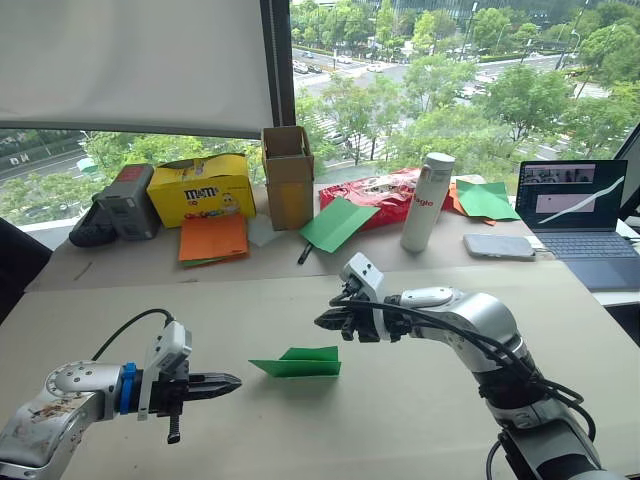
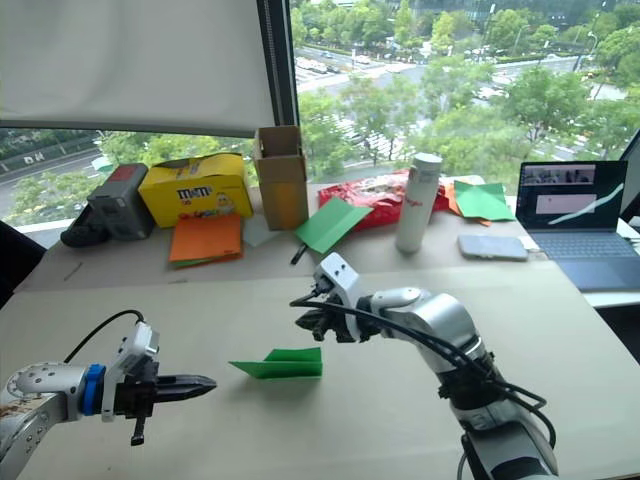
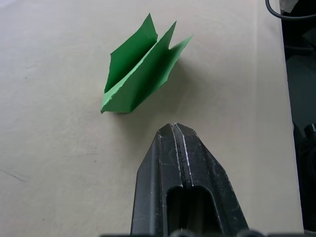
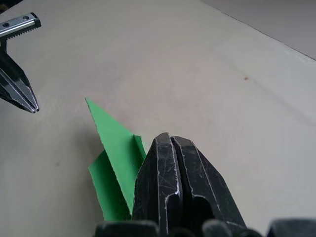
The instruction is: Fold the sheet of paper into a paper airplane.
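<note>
Now a layered, pointed green paper airplane (image 1: 298,363) between 2 clenched end effectors.

Head pair looking down over table (image 1: 420,420), wrist cameras close, sharing paper airplane (image 3: 140,74)

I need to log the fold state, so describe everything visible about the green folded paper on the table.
The paper airplane is bright green thin paper, folded into a narrow layered wedge. Its pointed nose aims toward the left hand, and its wider tail lies below the right hand. In the left wrist view the flaps stand open in a shallow V along a centre crease, with ragged tail edges. It lies on the tan table. Neither hand touches it; both are shut and empty.
</note>
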Controlling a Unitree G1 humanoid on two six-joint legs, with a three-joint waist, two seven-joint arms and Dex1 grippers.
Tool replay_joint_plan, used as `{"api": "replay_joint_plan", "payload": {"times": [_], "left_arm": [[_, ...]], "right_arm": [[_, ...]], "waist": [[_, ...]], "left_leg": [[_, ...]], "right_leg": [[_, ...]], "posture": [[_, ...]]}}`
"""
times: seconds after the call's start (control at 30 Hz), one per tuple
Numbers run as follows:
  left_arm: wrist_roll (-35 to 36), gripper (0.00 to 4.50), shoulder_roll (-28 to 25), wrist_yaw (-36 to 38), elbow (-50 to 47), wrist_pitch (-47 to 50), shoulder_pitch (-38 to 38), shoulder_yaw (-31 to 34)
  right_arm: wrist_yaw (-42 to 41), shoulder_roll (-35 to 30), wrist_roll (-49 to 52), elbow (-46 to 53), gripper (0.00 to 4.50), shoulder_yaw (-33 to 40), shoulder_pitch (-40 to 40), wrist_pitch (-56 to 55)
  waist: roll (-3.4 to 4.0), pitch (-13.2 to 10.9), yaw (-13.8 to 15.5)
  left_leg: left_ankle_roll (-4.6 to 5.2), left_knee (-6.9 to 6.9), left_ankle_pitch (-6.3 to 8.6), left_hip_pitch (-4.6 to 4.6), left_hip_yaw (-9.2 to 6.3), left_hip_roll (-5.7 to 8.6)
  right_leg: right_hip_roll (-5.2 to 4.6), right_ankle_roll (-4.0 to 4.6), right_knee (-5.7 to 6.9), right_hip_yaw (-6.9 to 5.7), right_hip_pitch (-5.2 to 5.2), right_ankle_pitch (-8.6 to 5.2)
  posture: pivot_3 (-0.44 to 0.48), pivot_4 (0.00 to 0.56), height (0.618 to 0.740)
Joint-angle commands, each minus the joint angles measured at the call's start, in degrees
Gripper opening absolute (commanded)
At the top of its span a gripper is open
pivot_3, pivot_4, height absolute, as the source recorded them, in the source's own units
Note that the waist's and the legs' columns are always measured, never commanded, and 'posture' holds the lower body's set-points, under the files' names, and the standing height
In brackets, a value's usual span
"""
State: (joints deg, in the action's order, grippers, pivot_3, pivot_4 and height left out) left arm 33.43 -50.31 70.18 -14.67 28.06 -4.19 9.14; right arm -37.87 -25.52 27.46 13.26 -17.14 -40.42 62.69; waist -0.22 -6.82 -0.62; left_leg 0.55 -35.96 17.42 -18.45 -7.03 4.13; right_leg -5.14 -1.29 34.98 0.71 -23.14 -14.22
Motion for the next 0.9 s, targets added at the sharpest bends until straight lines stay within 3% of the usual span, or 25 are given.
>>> {"api": "replay_joint_plan", "payload": {"times": [0.03, 0.13, 0.23, 0.37, 0.67, 0.9], "left_arm": [[1.3, 0.00, 0.3, -0.2, -0.8, -0.8, 0.6, 1.9], [1.1, 0.00, 0.5, -0.4, -0.4, -1.3, 1.0, 2.3], [0.2, 0.00, 0.5, -0.4, 0.4, -2.5, 0.6, 2.6], [-0.2, 0.00, -0.5, 0.3, 0.7, -2.9, -1.0, 2.7], [-0.7, 0.00, 0.1, -0.6, 0.0, -4.2, -2.8, 4.4], [-0.1, 0.00, 1.1, -2.1, 0.2, -5.0, -1.8, 4.9]], "right_arm": [[-0.1, -0.5, -0.7, 4.8, 0.04, 0.4, -2.8, -1.6], [-3.4, -3.0, 1.7, 7.4, 0.04, -2.5, -4.8, 4.5], [-11.1, -6.0, 3.0, 9.1, 0.88, -9.8, -7.1, 4.0], [-10.8, -5.1, -4.9, 4.0, 2.27, -17.1, -9.6, -3.5], [-11.8, -0.1, -10.6, -1.9, 2.27, -20.3, -10.0, -8.8], [-12.1, 0.0, -14.0, -2.2, 2.27, -22.5, -6.5, -9.8]], "waist": [[-0.01, 0.0, -0.1], [0.00, 0.0, -0.1], [-0.01, 0.0, -0.1], [-0.01, 0.0, -0.3], [-0.02, 0.0, -0.1], [-0.03, 0.0, -0.1]], "left_leg": [[0.00, 0.00, 0.00, 0.00, 0.01, 0.00], [-0.01, 0.01, -0.01, -0.01, 0.01, -0.02], [0.00, 0.00, 0.00, 0.01, 0.00, -0.03], [0.00, 0.00, 0.00, 0.02, 0.02, -0.04], [-0.03, -0.02, -0.02, 0.04, 0.01, -0.02], [-0.03, -0.02, -0.02, 0.05, 0.00, -0.01]], "right_leg": [[0.00, 0.00, 0.00, 0.01, 0.01, 0.00], [0.02, 0.00, 0.02, 0.00, 0.01, 0.00], [0.02, 0.00, -0.01, -0.01, 0.02, 0.00], [0.03, 0.00, 0.01, -0.06, 0.02, 0.00], [0.03, 0.01, 0.01, -0.06, -0.08, 0.01], [0.02, 0.02, 0.03, -0.06, -0.06, 0.02]], "posture": [[0.000, 0.150, 0.740], [0.000, 0.150, 0.740], [0.000, 0.150, 0.740], [0.000, 0.150, 0.740], [0.000, 0.150, 0.740], [0.000, 0.150, 0.740]]}}
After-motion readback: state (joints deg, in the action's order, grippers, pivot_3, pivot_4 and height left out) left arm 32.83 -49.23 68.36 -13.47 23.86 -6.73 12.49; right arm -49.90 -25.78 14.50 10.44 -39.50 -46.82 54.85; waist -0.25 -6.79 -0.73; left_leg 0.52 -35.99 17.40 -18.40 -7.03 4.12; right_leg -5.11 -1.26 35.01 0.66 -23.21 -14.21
